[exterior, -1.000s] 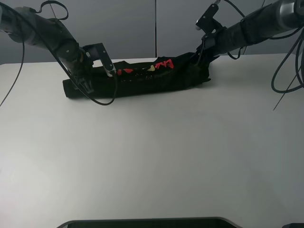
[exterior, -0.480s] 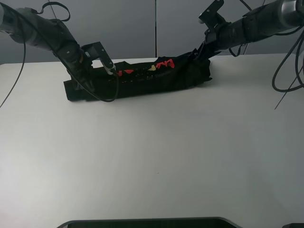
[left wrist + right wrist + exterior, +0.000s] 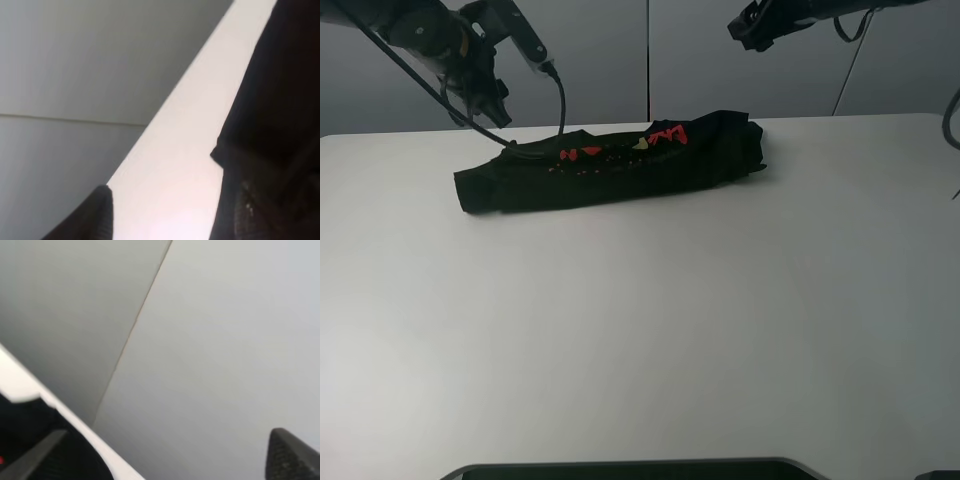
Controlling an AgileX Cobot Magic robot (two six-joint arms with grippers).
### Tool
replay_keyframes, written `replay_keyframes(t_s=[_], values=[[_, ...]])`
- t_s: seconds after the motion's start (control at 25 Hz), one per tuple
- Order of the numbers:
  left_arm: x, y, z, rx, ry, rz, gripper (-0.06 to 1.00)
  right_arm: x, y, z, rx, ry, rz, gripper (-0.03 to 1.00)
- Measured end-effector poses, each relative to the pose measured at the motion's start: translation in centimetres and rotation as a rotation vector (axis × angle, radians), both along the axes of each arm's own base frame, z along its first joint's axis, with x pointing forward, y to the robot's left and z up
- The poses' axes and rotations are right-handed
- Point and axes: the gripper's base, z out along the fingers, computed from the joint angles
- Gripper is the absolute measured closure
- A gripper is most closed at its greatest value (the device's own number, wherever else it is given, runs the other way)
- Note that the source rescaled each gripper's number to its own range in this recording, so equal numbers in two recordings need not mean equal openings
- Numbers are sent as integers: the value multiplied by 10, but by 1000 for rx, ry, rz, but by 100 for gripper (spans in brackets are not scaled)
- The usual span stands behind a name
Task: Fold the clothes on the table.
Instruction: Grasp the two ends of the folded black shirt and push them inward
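Exterior high camera: mounted high on the near side of the table [image 3: 640, 340]. It looks down and across the top to the grey wall panels [image 3: 600, 60] behind. It stands far enough back to take in nearly the full width. The folded black T-shirt [image 3: 610, 165] reads small, near the far edge.

Left wrist camera: very close to the far table edge, frame steeply rolled. It faces along that edge toward the wall. The T-shirt fills one side, blurred.

Right wrist camera: up off the table, facing almost wholly the wall panels and the seam [image 3: 135, 325] between them. One corner shows a sliver of table edge and T-shirt.

Shared by all three: T-shirt, far table edge, wall panels.
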Motion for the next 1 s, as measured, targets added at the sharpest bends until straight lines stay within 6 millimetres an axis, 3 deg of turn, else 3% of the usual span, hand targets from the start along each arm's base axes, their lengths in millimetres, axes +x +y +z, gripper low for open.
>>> replay_keyframes(t_s=[0.16, 0.28, 0.36, 0.4, 0.6, 0.64, 0.84, 1.0], values=[[-8, -8, 8, -126, 25, 48, 21, -6, 6, 2, 143, 102, 6, 24], [-10, -11, 5, -172, 57, 78, 27, -12, 13, -2, 194, 184, 70, 58], [-10, -12, 5, -176, 62, 79, 41, -15, 15, -5, 203, 227, 92, 87], [-10, -12, 5, -170, 64, 72, 50, -15, 16, -10, 204, 254, 96, 92], [-9, -13, -3, -155, 85, 59, 88, -12, 19, -50, 210, 401, 99, 97], [-9, -13, -7, -156, 98, 60, 91, -11, 19, -60, 210, 425, 97, 97], [-5, -17, -47, -138, 198, 65, 94, -6, 17, -118, 168, 528, 74, 97], [-2, -20, -76, -133, 247, 65, 94, -4, 15, -143, 138, 551, 43, 97]])
